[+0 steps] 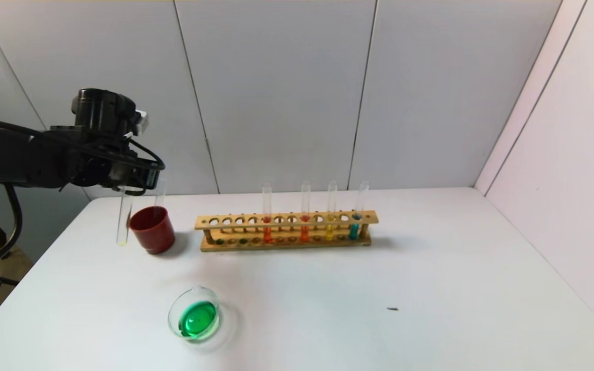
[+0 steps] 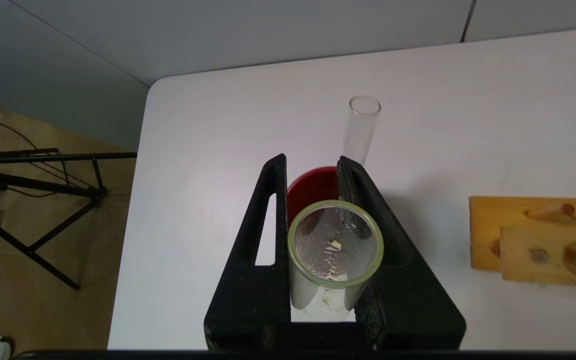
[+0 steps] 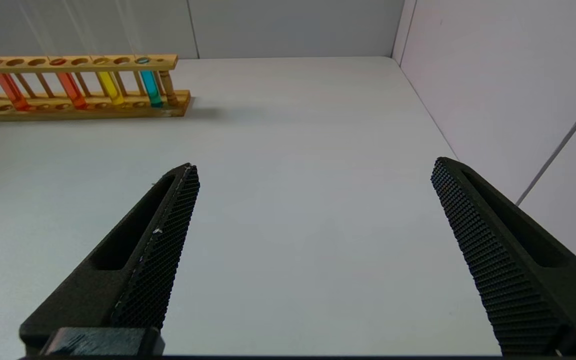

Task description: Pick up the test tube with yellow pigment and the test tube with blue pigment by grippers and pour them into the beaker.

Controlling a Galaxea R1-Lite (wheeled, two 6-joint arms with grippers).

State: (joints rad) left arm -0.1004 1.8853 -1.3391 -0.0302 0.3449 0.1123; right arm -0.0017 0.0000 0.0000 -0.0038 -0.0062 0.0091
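Observation:
My left gripper (image 1: 133,188) is shut on a slim clear test tube (image 1: 123,216) and holds it upright above the table, just left of the dark red cup (image 1: 152,230). The tube holds only a pale yellow trace at its bottom. In the left wrist view its open mouth (image 2: 335,245) sits between the pads, with the gripper (image 2: 313,164) over the cup (image 2: 313,187). A second empty clear tube (image 1: 159,194) stands in the cup. A tube with bright blue liquid shows in the rack. The beaker (image 1: 173,315) holds green liquid at the table's front. My right gripper (image 3: 314,165) is open and empty over bare table.
A wooden rack (image 1: 286,221) stands mid-table with an orange, a red-orange, a golden-yellow (image 1: 330,230) and a teal tube (image 1: 353,230). It also shows in the right wrist view (image 3: 73,62). A small dark speck (image 1: 392,309) lies on the right. Walls close the back and right.

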